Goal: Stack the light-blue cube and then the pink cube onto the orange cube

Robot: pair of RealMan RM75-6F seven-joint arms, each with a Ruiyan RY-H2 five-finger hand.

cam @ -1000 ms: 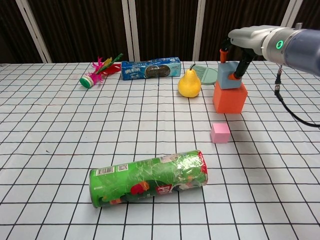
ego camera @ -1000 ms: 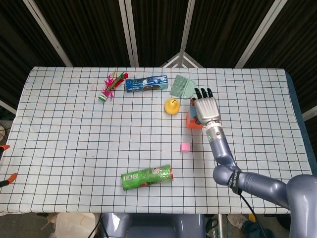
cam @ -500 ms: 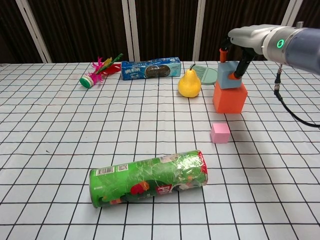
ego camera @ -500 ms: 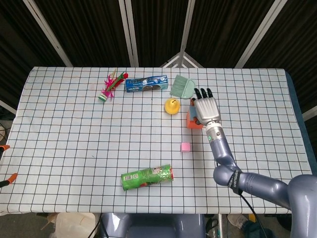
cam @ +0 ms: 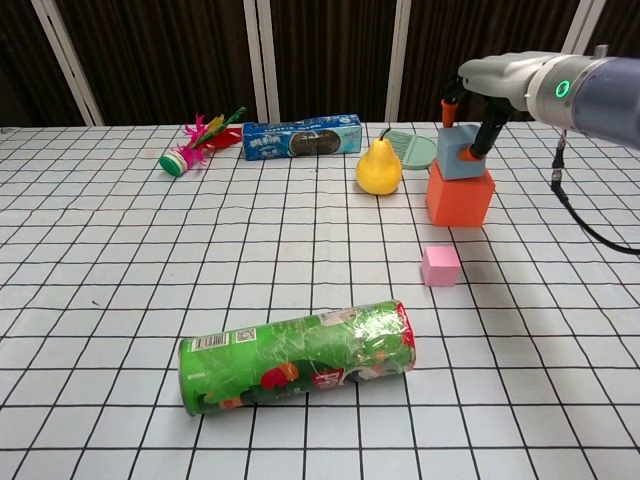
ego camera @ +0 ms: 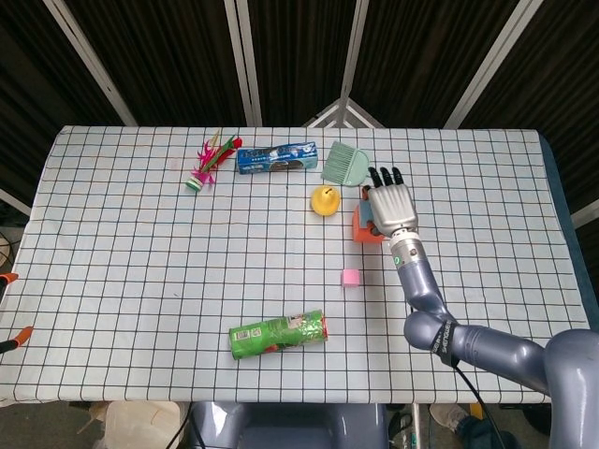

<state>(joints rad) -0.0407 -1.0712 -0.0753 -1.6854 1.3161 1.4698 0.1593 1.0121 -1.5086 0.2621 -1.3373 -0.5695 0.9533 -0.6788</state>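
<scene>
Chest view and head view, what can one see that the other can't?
Only the chest view shows the light-blue cube sitting on the orange cube, with the right hand's dark fingers around it. Only the head view shows the whole table, the robot's arm stretching across it, and the back of the hand hiding most of the blue cube. Both show the pink cube, pear, green can and cookie box.
</scene>
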